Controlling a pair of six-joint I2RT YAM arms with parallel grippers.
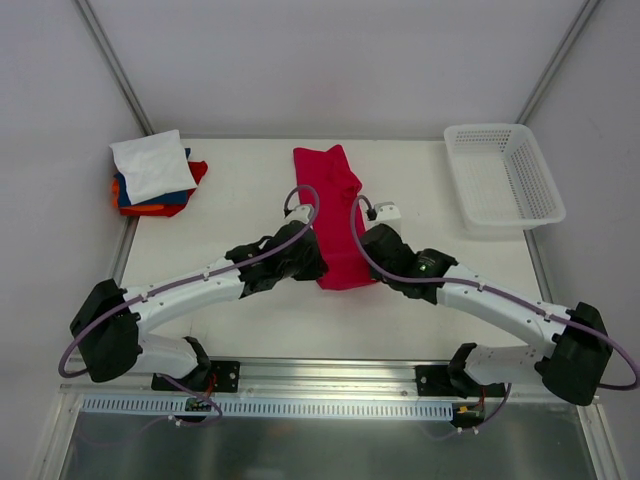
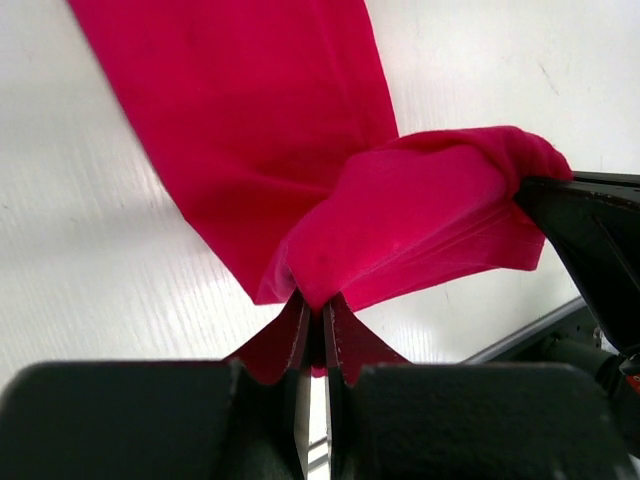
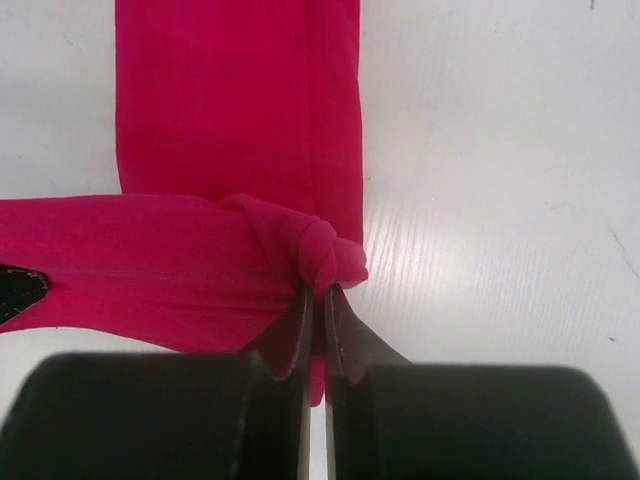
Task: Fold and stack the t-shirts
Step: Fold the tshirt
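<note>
Our left gripper (image 2: 322, 318) and right gripper (image 3: 320, 303) each clamped the near end of the crimson-red cloth t-shirt (image 1: 335, 205), seemingly lifted; the white plastic mesh basket (image 1: 505, 222) stood well apart.

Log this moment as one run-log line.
phase: folding; red shirt: long strip, near corners pinched; left gripper: shut on red shirt; right gripper: shut on red shirt; folded stack: far left

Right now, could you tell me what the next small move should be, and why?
Probably carry the near end over toward the far end: left gripper and right gripper each pinch a near corner of the red shirt, a long strip.
</note>
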